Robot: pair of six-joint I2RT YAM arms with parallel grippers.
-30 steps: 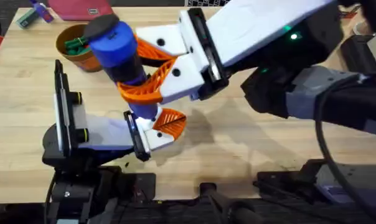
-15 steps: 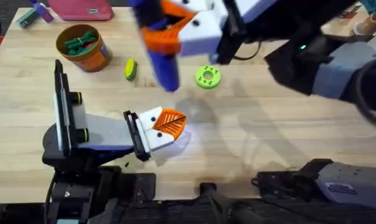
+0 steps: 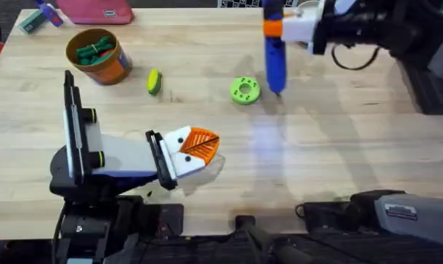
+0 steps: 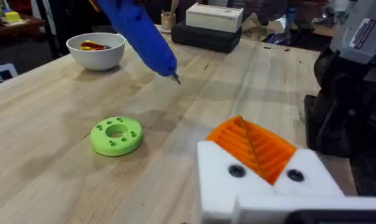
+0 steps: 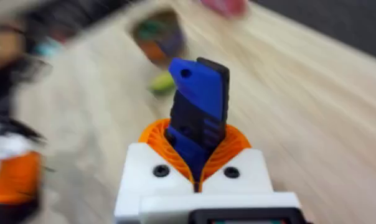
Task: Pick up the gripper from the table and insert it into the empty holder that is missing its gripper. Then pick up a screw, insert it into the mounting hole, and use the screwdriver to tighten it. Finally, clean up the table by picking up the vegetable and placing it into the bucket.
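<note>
Overhead view: the right gripper [image 3: 280, 28] sits at about 1 o'clock on the table [image 3: 339, 147], clamped on the screwdriver [image 3: 274, 59], which hangs tip-down just beside the green disc [image 3: 244, 90]
Right grip: in the right wrist view the orange pads [image 5: 235, 142] pinch the blue body from both sides, so the tool stands upright and steady, probably to be set down or parked
Screwdriver tip: in the left wrist view the thin metal tip [image 4: 175, 78] is clear of the wood, above and beyond the disc; not touching anything I can see
Left gripper: [image 3: 196, 147] low at 7 o'clock, orange finger and white block held still above the table; whether it is wide or narrow I cannot tell
Vegetable: [image 3: 155, 81] lies at 11 o'clock, between the bucket [image 3: 97, 56] and the disc, apart from both, free to be picked up
Bucket: at 10 o'clock, upright, with green pieces already inside; the short hop from vegetable to bucket looks easy
Judged stage: screw work seems finished or pausing; the clean-up step is not yet done
White bowl: [image 4: 96, 50] far side, holding small coloured items
</note>
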